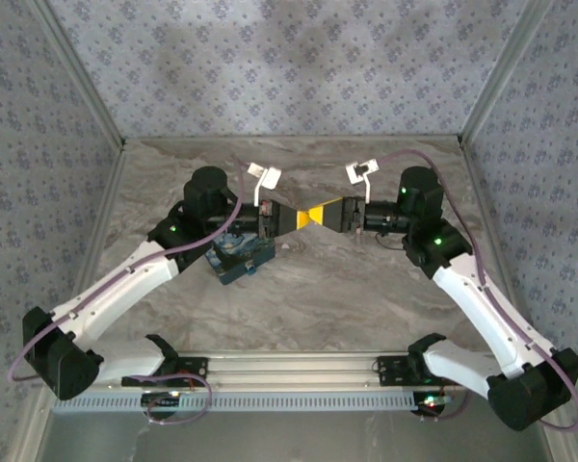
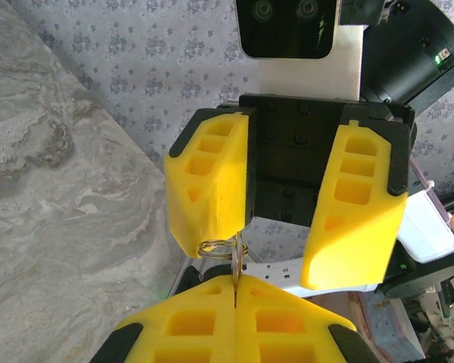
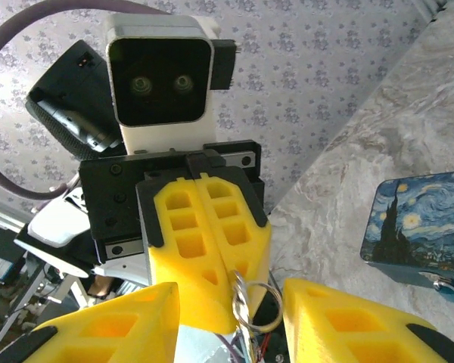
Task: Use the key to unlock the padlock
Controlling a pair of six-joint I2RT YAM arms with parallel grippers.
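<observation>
A grey marbled worktop (image 1: 347,289) stands between walls of patterned paper. Two white and black arms reach over it from the near edge, the left arm (image 1: 125,284) and the right arm (image 1: 482,298), and their yellow tips meet above the middle of the worktop.

A blue box (image 1: 241,265) with a swirling night-sky picture on its lid lies on the worktop, just under the left arm's wrist, left of centre. Its lid is shut, so what is inside cannot be seen. In the right wrist view a small metal part (image 3: 441,283) sits at the box's front edge; whether this is the padlock cannot be told.

The left pincer (image 2: 234,293) has its two yellow fingers pressed together, pinching the thin blade of the key (image 2: 234,272) upright between their tips. The key is in the air, well above the worktop.

The right pincer (image 2: 278,261) faces it tip to tip with its fingers (image 2: 212,181) spread apart, one on either side of the key and gripping nothing.

A small wire ring (image 3: 255,306) hangs on the key just past the left pincer's tips, in the gap of the right pincer and close against one of its fingers.
</observation>
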